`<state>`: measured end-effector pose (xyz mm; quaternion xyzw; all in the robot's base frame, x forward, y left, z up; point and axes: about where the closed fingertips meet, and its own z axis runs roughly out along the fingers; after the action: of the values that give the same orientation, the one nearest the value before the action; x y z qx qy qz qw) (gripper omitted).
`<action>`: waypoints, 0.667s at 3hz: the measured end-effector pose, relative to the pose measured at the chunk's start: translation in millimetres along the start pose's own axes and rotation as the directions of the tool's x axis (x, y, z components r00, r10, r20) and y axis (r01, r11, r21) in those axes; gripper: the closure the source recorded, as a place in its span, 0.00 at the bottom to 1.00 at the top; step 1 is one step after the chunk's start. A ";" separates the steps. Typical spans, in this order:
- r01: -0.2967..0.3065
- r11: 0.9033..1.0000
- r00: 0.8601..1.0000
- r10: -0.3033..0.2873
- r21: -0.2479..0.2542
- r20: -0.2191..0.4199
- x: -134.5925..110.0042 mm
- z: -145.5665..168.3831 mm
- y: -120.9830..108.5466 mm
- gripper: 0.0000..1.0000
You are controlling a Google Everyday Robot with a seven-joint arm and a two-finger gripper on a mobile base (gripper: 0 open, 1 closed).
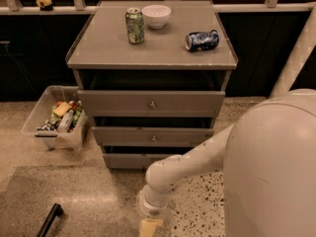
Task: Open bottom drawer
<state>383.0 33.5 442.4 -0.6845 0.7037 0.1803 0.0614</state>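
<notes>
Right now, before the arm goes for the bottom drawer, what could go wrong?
1. The gripper hangs low near the floor, below the bottom drawer; rising, it may strike the panel.
2. The arm covers the centre of that drawer, so the knob is hidden and aiming is hard to check.
3. A jolt could roll the blue can lying on its side on the cabinet top.

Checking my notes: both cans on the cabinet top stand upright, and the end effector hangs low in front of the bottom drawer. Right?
Not quite. Only the green can stands upright; the blue can lies on its side, as the camera view shows. The end effector does hang low in front of the bottom drawer.
</notes>
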 end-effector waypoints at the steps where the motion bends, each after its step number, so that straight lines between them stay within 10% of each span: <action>1: 0.027 1.000 0.999 -0.028 0.011 0.022 -9.1 -0.2 -7.2 0.00; 2: 0.005 1.000 0.998 -0.007 0.025 0.064 17.8 3.1 3.2 0.00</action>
<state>378.3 17.8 434.1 -0.6797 0.7014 0.1934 0.0929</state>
